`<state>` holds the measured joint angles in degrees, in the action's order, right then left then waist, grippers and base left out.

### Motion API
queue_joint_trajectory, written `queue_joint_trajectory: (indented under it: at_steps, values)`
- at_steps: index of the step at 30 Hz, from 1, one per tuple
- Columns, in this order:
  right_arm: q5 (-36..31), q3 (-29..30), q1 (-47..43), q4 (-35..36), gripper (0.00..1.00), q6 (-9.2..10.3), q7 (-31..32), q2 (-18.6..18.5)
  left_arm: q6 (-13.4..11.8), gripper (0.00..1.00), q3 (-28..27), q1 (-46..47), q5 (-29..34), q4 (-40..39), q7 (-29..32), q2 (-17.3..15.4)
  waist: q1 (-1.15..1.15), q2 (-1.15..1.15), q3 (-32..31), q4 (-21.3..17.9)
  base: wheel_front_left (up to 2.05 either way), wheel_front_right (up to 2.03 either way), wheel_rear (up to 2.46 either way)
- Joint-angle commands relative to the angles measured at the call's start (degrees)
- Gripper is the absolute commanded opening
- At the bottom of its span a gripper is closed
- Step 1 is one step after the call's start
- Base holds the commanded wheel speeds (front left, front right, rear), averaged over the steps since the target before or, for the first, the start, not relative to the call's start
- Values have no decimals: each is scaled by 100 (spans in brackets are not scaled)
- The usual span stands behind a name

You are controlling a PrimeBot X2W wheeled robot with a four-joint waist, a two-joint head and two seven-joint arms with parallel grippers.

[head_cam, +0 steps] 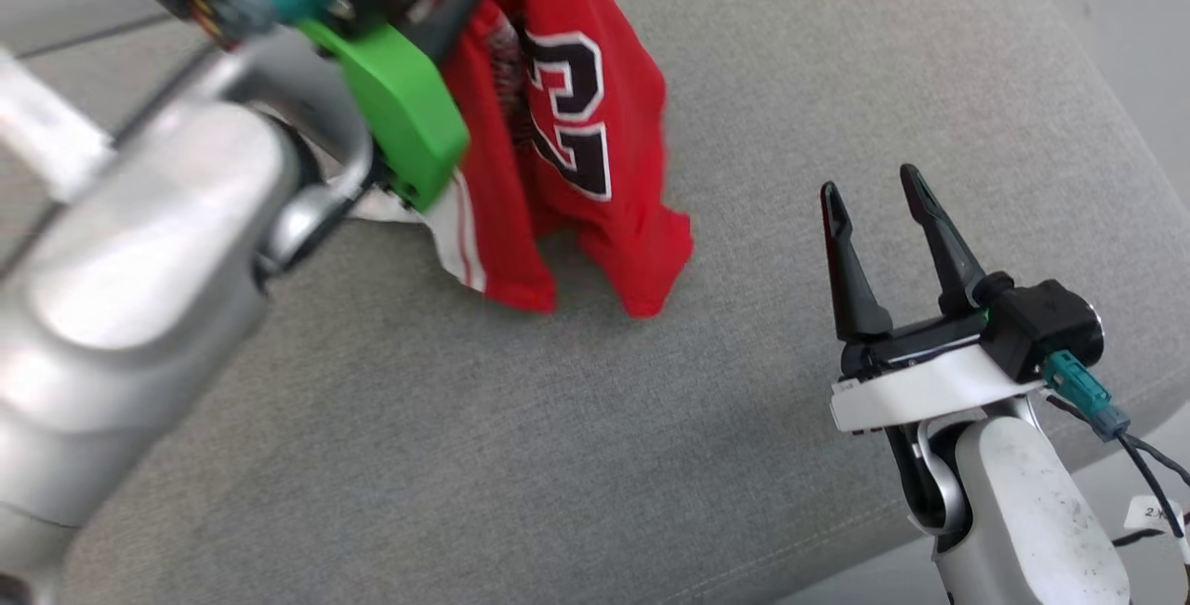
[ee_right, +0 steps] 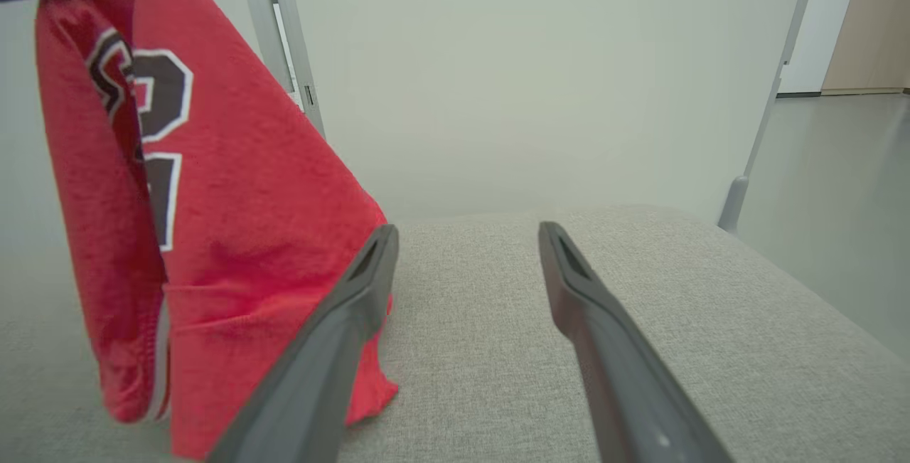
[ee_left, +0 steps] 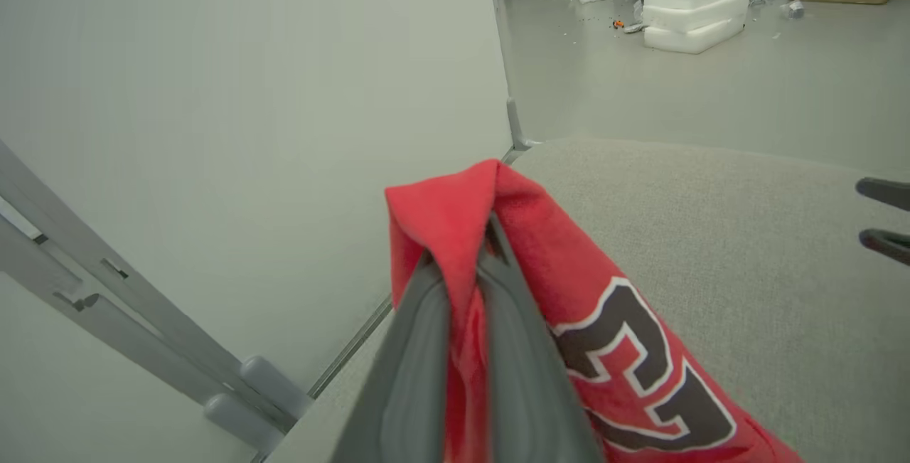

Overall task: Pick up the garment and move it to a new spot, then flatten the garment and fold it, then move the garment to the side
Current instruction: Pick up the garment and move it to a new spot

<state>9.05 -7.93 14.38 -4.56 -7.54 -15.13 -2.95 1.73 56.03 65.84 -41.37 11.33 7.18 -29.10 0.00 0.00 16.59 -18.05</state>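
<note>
The garment [head_cam: 576, 150] is a red jersey with a black, white-edged number. It hangs bunched from my left gripper [ee_left: 466, 253], which is shut on a fold of its cloth [ee_left: 455, 214] high above the grey cushion. Its lower hem trails down to the cushion [ee_right: 234, 321]. My right gripper [head_cam: 869, 187] stands open low at the right, apart from the jersey, with nothing between its fingers [ee_right: 462, 235]. In the right wrist view the jersey hangs just left of the left finger [ee_right: 334, 335].
The grey fabric cushion [head_cam: 558, 456] spreads under both arms, its edge running along the right [head_cam: 1143, 177]. A pale wall panel with grey metal legs [ee_left: 142, 321] stands behind. White foam blocks [ee_left: 693, 8] lie on the floor far off.
</note>
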Motion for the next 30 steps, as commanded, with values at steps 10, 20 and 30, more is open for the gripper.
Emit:
queue_joint_trajectory:
  at_steps: [10,20,30]
  values:
    - [86,-111,257,75,100,10,-3,8,426,45,674,-747,-62,2247,-1000,1448,0,0,998,-468,0,0,0]
    - [-204,-204,10,-28,100,10,-3,4,380,100,240,-1047,-101,2683,-2208,2092,0,0,380,132,0,0,0]
    - [-392,-360,-393,-228,100,10,-3,-4,7,100,-1597,-3041,365,1171,-2238,1601,0,0,-637,1119,0,0,0]
